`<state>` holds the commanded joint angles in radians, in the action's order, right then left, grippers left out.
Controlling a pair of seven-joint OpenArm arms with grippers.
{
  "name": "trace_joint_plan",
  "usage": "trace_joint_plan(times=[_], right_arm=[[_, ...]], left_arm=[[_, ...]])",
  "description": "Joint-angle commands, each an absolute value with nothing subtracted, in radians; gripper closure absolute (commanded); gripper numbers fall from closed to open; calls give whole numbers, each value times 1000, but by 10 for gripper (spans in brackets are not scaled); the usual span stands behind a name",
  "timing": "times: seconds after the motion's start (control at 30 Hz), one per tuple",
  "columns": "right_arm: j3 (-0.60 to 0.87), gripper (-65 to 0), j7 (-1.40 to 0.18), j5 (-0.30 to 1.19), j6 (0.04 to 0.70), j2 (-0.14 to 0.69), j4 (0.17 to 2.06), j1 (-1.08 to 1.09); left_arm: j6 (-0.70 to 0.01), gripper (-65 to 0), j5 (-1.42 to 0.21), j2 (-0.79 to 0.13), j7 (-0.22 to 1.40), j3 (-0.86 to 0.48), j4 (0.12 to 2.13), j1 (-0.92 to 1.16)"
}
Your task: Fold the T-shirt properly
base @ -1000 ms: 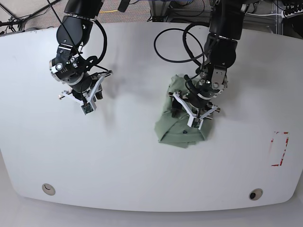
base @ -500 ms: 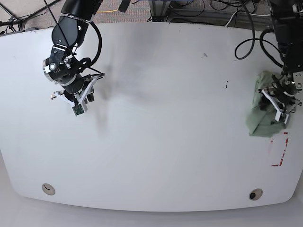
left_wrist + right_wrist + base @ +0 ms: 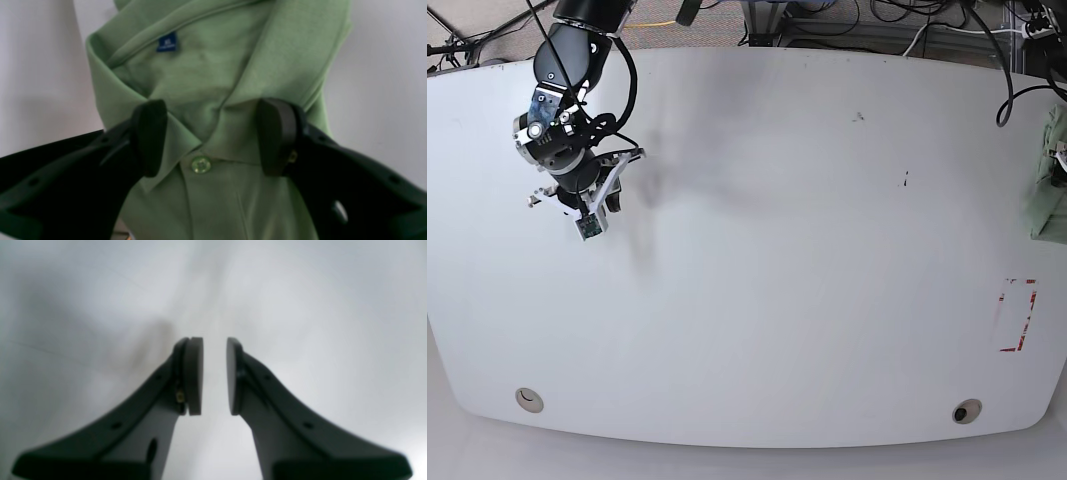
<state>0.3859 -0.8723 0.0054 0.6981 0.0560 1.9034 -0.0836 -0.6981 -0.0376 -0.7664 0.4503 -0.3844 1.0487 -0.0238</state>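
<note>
Sitting way out at the right edge of the white table point(image 3: 757, 330) in the base view, mostly cut off by the frame: the T-shirt point(image 3: 1049, 190), folded up, with red tape marks point(image 3: 1017, 315) just below it and cables point(image 3: 887, 20) trailing off the far side. Straddling the collar point(image 3: 173, 136) and button point(image 3: 201, 165) with jaws spread wide and pads pressing the fabric on both sides: the left gripper point(image 3: 213, 140), label point(image 3: 166, 41) pointing up-frame, long axis hard to call. Hanging over bare table at the far left, jaws narrowly apart, gripping nothing: the right gripper point(image 3: 214, 376).

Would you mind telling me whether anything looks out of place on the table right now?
No: the T-shirt sits folded at the table's right edge, partly out of the base view. The left claw straddles its collar.
</note>
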Motion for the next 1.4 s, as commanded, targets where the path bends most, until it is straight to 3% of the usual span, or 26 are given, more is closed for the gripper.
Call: trace_joint_plan(times=[0.17, 0.33, 0.5, 0.83, 1.4], right_arm=[[389, -116, -834, -2, 698, 58, 1903, -90], [386, -116, -688, -2, 698, 54, 1902, -154], [386, -116, -490, 1, 698, 47, 1900, -251], [395, -114, -320, 5, 698, 39, 1902, -447], [492, -114, -300, 263, 698, 36, 1911, -865]], left_arm=[[-698, -392, -38, -704, 556, -458, 1296, -18], [-698, -392, -31, -570, 509, -490, 1618, 122], [-588, -392, -30, -371, 383, -483, 1816, 245], [-570, -392, -30, -117, 163, -469, 1886, 503], [-572, -390, -38, 16, 163, -375, 1956, 1023]])
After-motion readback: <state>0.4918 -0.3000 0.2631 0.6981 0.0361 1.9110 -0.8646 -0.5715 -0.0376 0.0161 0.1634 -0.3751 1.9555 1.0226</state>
